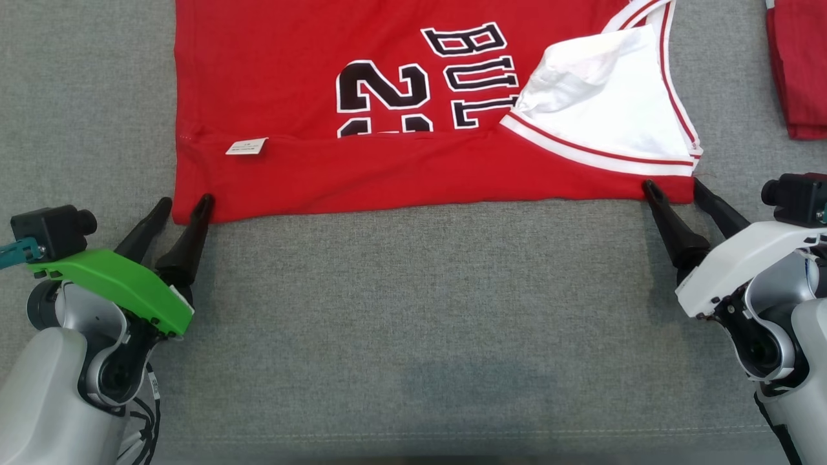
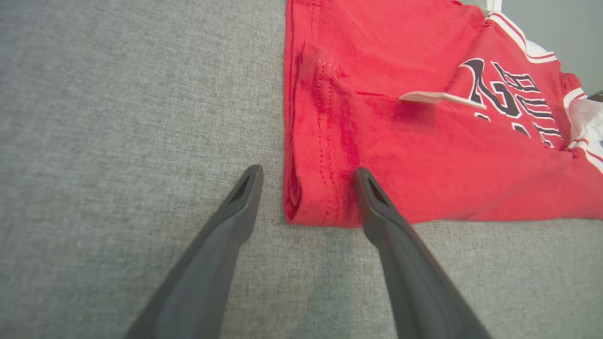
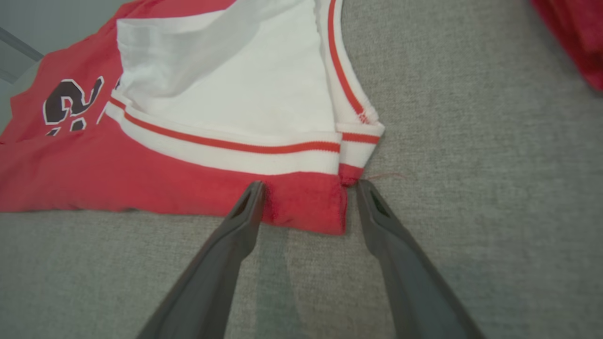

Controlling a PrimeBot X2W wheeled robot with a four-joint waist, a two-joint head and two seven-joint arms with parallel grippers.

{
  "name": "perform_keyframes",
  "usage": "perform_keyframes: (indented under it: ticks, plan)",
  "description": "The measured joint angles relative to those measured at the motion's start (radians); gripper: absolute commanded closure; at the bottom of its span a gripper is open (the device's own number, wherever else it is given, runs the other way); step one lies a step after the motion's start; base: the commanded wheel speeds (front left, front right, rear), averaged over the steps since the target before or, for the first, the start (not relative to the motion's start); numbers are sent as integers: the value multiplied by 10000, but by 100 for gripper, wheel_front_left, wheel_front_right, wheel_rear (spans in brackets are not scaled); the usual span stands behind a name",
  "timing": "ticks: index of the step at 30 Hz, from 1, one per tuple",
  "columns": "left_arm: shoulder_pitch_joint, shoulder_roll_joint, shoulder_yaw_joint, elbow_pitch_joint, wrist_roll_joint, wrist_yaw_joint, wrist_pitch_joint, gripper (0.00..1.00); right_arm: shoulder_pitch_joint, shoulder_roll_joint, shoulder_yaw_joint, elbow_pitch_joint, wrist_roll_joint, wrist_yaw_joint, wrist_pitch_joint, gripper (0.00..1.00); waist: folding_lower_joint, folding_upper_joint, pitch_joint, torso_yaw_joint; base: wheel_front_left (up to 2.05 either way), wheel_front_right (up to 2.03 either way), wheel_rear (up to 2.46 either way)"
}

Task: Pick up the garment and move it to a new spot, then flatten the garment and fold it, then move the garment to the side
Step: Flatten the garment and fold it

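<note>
We identify the grey fabric surface (image 1: 413, 310) as the only carrier here: it bears the garment (image 1: 387, 174), a red jersey lying flat ahead of both claws, and a second red cloth (image 1: 798, 64) beyond and outboard of the right gripper (image 1: 672, 185). The jersey's near edge runs from one claw to the other, and the strip nearest the fingertips appears doubled over along a crease. The left gripper (image 1: 185, 201) stands spread across the near left corner, with its inner finger over the cloth and its outer finger over bare surface. The right gripper is likewise spread, and the near right corner sits between its fingers. Neither claw pinches anything; we cannot tell whether the tips press on the surface. We judge that this placement allows both corners to be seized together, so that the edge lifts evenly for the next fold. The white lining (image 1: 614, 110) shows at the armhole ahead of the right claw. A white label (image 1: 246, 146) lies ahead of the left claw. A loose thread (image 3: 386, 176) trails beside the right claw's outer fingertip.
</note>
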Motion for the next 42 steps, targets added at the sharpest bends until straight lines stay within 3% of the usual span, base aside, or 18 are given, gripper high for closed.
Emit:
perform_keyframes:
  ticks: [9, 10, 11, 12, 13, 14, 28, 37, 42]
  plan:
    - [-156, 0, -40, 130, -167, 0, 332, 0, 1, 15, 10, -92, 10, -4, 92, 2, -1, 0, 65, 7, 0, 0, 0]
    - [-190, -2, -40, 201, -205, 2, 403, 0, -6, 15, 17, -105, 10, -4, 102, 14, 0, 0, 72, 1, 0, 0, 0]
    - [-234, 6, -40, 247, -211, 2, 447, 0, -35, 17, 52, -121, 10, -2, 130, 42, 0, 0, 78, -11, 0, 0, 0]
    - [-254, 21, -35, 265, -211, 0, 485, 13, -69, 40, 105, -127, 29, 12, 173, 64, 0, 0, 83, -34, 0, 0, 0]
    - [-263, 17, -27, 290, -261, 0, 520, 89, -105, 96, 142, -125, 77, 15, 194, 87, 0, 0, 83, -62, 0, 0, 0]
    - [-272, 4, -6, 314, -336, 0, 523, 100, -148, 182, 153, -115, 153, 44, 232, 100, 0, 0, 79, -92, 0, 0, 0]
    - [226, 349, -159, 834, -571, -105, 1175, 100, 782, 247, -102, -12, 1693, 539, 899, 100, 0, 0, -861, -202, 0, 0, 0]
    - [1703, 617, -190, 767, -1070, -134, 1689, 100, 2575, -4, -514, -414, 2550, 522, 1446, 100, 0, 0, -1965, -230, 0, 0, 0]
    - [2714, 736, -94, 370, -1555, -75, 2121, 100, 3877, -128, -541, -917, 2777, 253, 1854, 100, 0, 0, -2575, -227, 0, 0, 0]
